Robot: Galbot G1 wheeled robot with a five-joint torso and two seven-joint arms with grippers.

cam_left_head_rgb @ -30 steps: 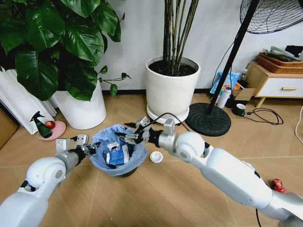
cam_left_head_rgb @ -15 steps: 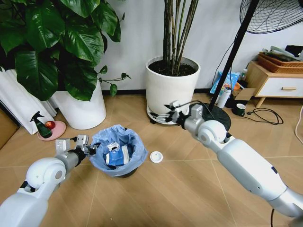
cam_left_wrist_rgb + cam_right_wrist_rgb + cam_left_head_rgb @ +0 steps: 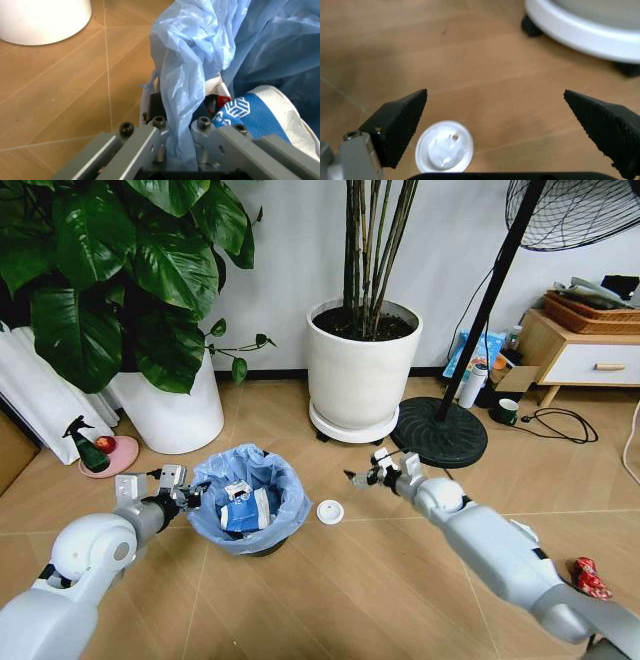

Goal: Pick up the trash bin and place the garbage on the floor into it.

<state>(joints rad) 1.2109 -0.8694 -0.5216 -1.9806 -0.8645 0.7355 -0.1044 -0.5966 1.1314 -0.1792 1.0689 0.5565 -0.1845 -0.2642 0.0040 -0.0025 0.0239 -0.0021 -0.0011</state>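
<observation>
1. The left gripper (image 3: 178, 489) is clamped on the near-left rim of the bin (image 3: 250, 502), its fingers (image 3: 150, 138) pinching a fold of the blue bag (image 3: 200, 75) against the edge.
2. The right gripper (image 3: 362, 476) hangs above the floor (image 3: 330, 600) with its jaws spread wide and nothing between them, to the right of the bin and in front of the white pot (image 3: 363, 370).
3. The bin stands on the floor between the two arms, near the left pot (image 3: 170, 415); inside lie a blue-and-white wrapper (image 3: 245, 515) and a black-and-white carton (image 3: 238, 490).
4. A white lid (image 3: 330, 512) lies flat on the floor just right of the bin; in the right wrist view the lid (image 3: 443, 146) sits close by one fingertip (image 3: 400, 123), apart from it.
5. A crushed red can (image 3: 588, 576) lies well off to the right, beside the right arm.
6. A green spray bottle (image 3: 86, 446) stands on a pink dish (image 3: 120, 455) at far left.
</observation>
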